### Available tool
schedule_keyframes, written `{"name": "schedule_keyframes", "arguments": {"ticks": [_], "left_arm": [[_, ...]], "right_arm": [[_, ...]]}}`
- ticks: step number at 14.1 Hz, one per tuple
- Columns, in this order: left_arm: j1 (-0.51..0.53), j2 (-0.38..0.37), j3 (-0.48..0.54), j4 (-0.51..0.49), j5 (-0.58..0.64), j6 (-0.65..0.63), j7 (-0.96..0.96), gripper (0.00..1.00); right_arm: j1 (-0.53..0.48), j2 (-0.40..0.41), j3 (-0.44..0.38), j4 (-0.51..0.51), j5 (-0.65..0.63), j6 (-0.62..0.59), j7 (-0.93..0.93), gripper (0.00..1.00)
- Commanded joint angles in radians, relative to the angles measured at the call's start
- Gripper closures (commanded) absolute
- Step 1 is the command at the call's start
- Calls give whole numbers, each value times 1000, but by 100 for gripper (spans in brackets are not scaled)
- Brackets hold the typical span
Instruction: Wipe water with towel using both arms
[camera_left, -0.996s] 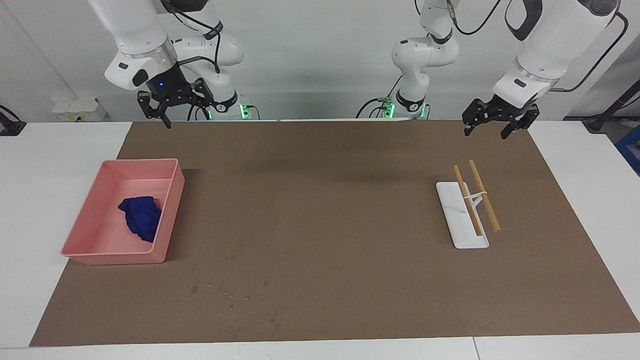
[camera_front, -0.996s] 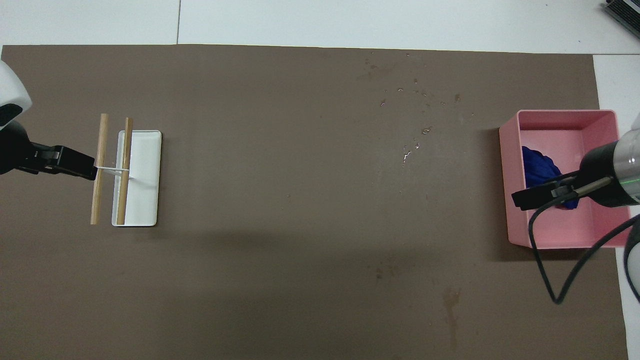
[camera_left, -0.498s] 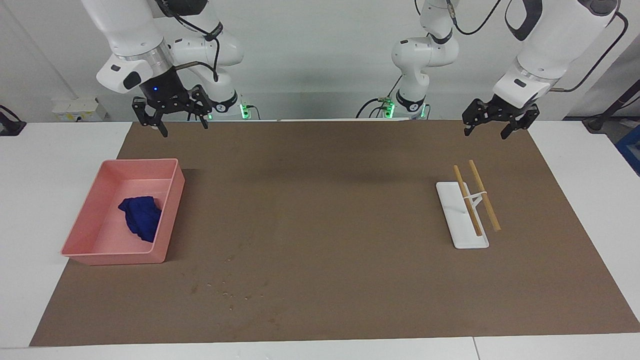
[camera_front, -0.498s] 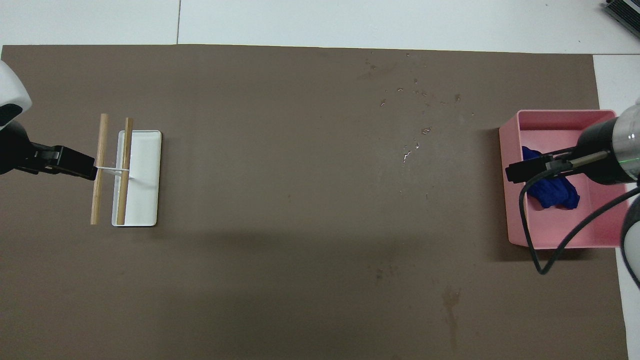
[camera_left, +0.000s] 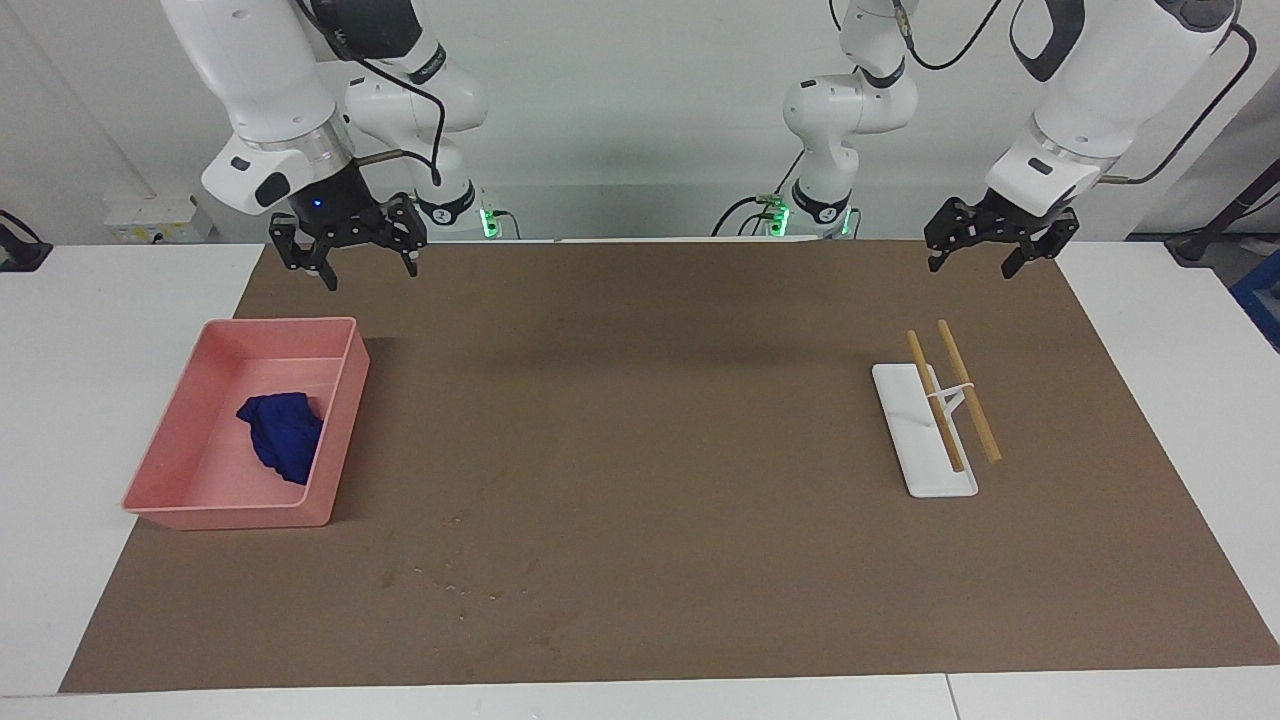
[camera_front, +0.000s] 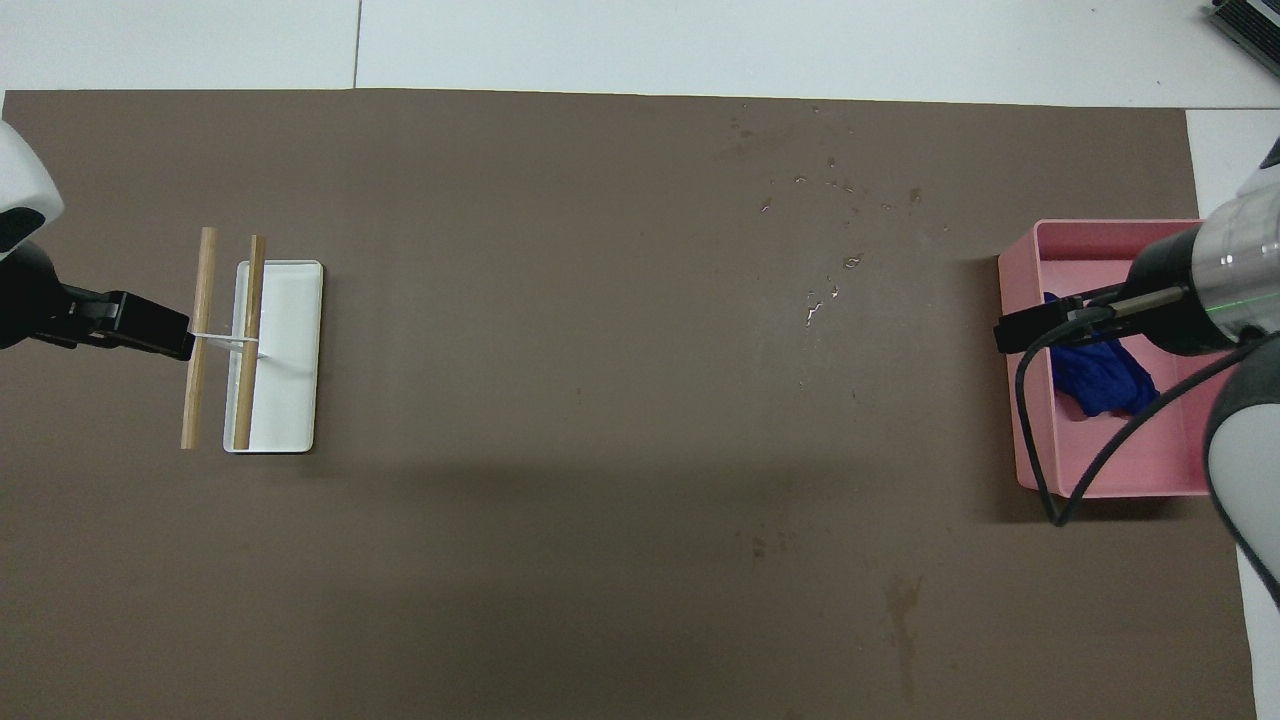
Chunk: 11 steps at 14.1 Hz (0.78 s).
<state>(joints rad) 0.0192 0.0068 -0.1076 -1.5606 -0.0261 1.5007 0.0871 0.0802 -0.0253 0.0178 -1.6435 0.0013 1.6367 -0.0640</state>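
The deep-blue towel (camera_left: 283, 433) (camera_front: 1100, 375) lies crumpled in the pink tray (camera_left: 345, 400) (camera_front: 1022, 430) at the right arm's end of the table. My right gripper (camera_left: 370, 272) (camera_front: 1015, 330) hangs open and empty high over the tray's wall beside the towel, and its wrist hides part of the towel from above. Water droplets (camera_left: 455, 580) (camera_front: 818, 300) are scattered on the brown mat (camera_left: 640, 420), farther from the robots than the tray. My left gripper (camera_left: 972, 268) (camera_front: 160, 338) waits open in the air over the mat at the left arm's end.
A white rack (camera_left: 925, 450) (camera_front: 290, 380) carrying two wooden rods (camera_left: 968, 392) (camera_front: 252, 340) stands on the mat under and beside the left gripper. White table (camera_left: 100, 330) borders the mat.
The right gripper has swung over the tray from its near end toward the towel and the tray's inner wall, turning a little. The left arm, towel and rack have not moved.
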Motion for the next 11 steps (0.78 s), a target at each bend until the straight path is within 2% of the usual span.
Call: {"name": "schedule_keyframes", "arguments": {"ticks": [1,3,5,8,11], "left_arm": [[8,-22,-6,-18,14,-7,8,0],[8,-22,-6,-18,14,-7,8,0],[8,-22,-6,-18,14,-7,8,0],[8,-22,-6,-18,14,-7,8,0],[8,-22,-6,-18,14,-7,8,0]], "right_arm": [[-16,-42,11,-71,-18,63,-5,0],[-19,-41,19,-65,-18,57,1,0],[-63,-39,51,-62,-17,57,19,0],[-76,-38,76,-61,0,54,140,0],[-85,-2,70,-4,54,-26,142,0]]}}
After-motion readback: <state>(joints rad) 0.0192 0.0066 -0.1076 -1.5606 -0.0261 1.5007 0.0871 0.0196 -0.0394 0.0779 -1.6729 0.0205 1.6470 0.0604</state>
